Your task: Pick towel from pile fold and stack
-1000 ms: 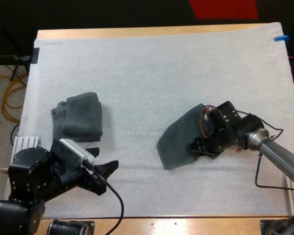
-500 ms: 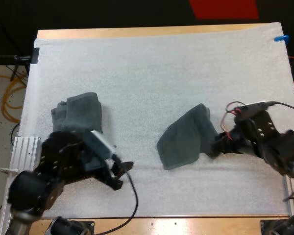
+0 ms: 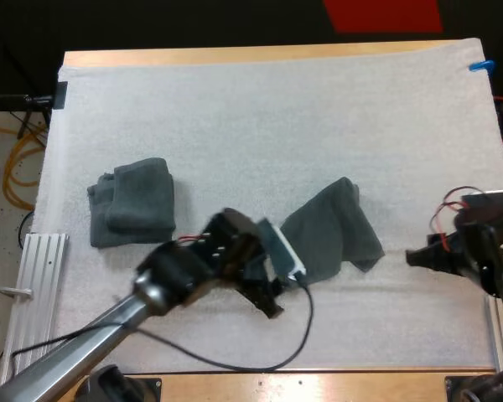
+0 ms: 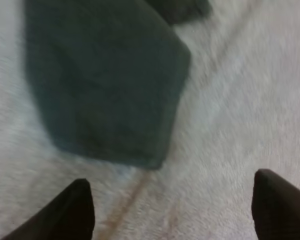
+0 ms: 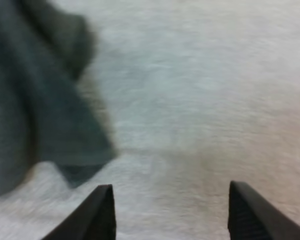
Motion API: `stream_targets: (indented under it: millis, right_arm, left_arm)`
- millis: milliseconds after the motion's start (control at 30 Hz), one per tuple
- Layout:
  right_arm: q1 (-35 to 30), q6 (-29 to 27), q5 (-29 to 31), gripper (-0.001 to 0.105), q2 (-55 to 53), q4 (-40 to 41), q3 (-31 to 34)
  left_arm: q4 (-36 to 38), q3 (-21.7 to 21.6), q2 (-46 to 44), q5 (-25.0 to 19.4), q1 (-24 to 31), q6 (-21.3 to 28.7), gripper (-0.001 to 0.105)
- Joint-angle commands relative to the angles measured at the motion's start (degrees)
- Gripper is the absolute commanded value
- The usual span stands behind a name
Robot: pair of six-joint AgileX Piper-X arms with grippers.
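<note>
A dark grey-green towel (image 3: pixel 331 230) lies loosely folded on the white mat (image 3: pixel 260 126), right of centre. A folded towel stack (image 3: pixel 132 203) rests at the mat's left. My left gripper (image 3: pixel 272 293) is well above the mat just left of the loose towel's near corner; its fingers (image 4: pixel 72 212) stand wide apart with the towel (image 4: pixel 100 75) just ahead of them. My right gripper (image 3: pixel 415 255) is off to the right of the towel, open, with the towel's edge (image 5: pixel 35 115) in front of its fingers (image 5: pixel 97 215) and apart from them.
A ridged metal rail (image 3: pixel 33 285) lies along the mat's left front edge. Yellow cables (image 3: pixel 17 163) lie on the floor beyond the table's left side. Bare mat stretches across the far half of the table.
My right gripper let go of the towel and drew back to the right. My left arm swung from the front left corner across to the towel's near left corner.
</note>
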Motion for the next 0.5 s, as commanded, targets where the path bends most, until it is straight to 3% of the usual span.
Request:
stream_targets:
  millis: [0, 100, 300, 467]
  right_arm:
    - [-2.2, -0.8, -1.3, 0.048, -0.5, 0.5, -0.1]
    - [-5.9, -1.8, -4.6, 0.048, -0.5, 0.5, -0.1]
    - [-10.0, -3.4, -6.5, 0.048, -0.5, 0.6, -0.1]
    - [-10.0, -3.4, -6.6, 0.048, -0.5, 0.7, -0.1]
  left_arm:
    - [-0.4, -0.2, 2.2, -1.8, -1.4, 0.0, 0.064]
    - [-0.8, -0.2, 7.9, -4.3, -3.8, 0.0, 0.055]
    - [-3.3, -0.3, 16.3, -4.6, -5.1, -0.2, 0.032]
    - [-3.2, -2.9, 22.0, -4.6, -5.1, -0.6, 0.035]
